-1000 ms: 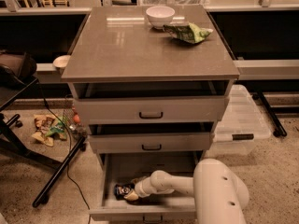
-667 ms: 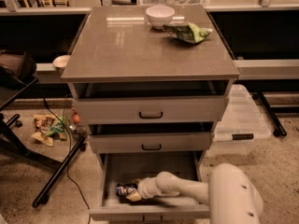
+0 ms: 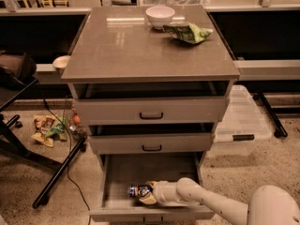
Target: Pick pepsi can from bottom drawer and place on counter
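The bottom drawer (image 3: 154, 171) stands pulled open. The can (image 3: 138, 190) is held above the drawer floor, near the front left. The arm reaches in from the right, and the hand (image 3: 148, 197) is right against the can, gripping it. On the counter (image 3: 140, 48) sit a bowl (image 3: 160, 16) and a green bag (image 3: 187, 32).

Three drawers (image 3: 151, 144), one pepsi can (image 3: 139, 190), one bowl (image 3: 160, 16), one bag (image 3: 187, 33), one pincer (image 3: 147, 197) in bottom drawer (image 3: 154, 170).
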